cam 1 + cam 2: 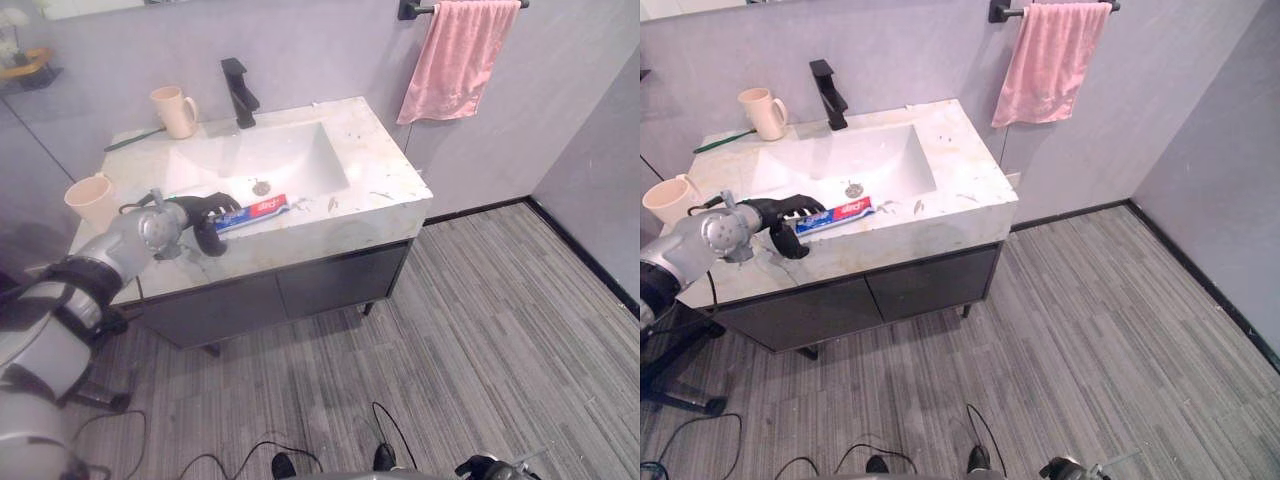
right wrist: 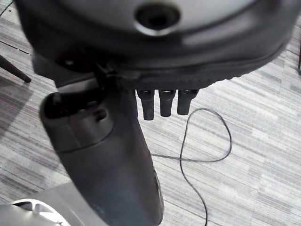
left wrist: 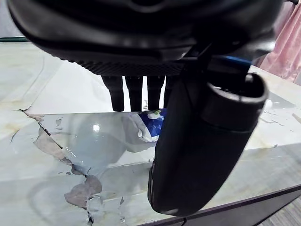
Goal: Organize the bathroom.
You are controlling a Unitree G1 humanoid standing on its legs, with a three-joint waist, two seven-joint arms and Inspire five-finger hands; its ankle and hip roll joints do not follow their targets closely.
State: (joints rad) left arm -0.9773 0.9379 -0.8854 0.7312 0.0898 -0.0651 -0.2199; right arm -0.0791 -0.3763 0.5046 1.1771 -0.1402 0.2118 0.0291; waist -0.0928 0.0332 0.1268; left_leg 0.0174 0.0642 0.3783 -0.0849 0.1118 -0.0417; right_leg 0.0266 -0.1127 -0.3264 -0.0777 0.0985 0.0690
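A blue, red and white toothpaste tube point(image 1: 254, 210) lies on the marble counter point(image 1: 390, 185) just in front of the sink basin point(image 1: 285, 155). My left hand point(image 1: 213, 213) is at the tube's left end, its fingers point(image 3: 134, 94) stretched straight over it and the thumb point(image 3: 202, 141) down on the near side; the tube's end point(image 3: 151, 123) shows between them, not pinched. A beige mug point(image 1: 176, 110) stands at the back left beside a green toothbrush point(image 1: 133, 140). A second beige cup point(image 1: 92, 200) stands at the counter's left edge. My right hand point(image 2: 108, 155) hangs open over the floor.
A black faucet point(image 1: 238, 92) rises behind the basin. A pink towel point(image 1: 455, 55) hangs from a rail on the wall to the right. The counter's front edge lies close under my left hand. Grey striped floor spreads to the right.
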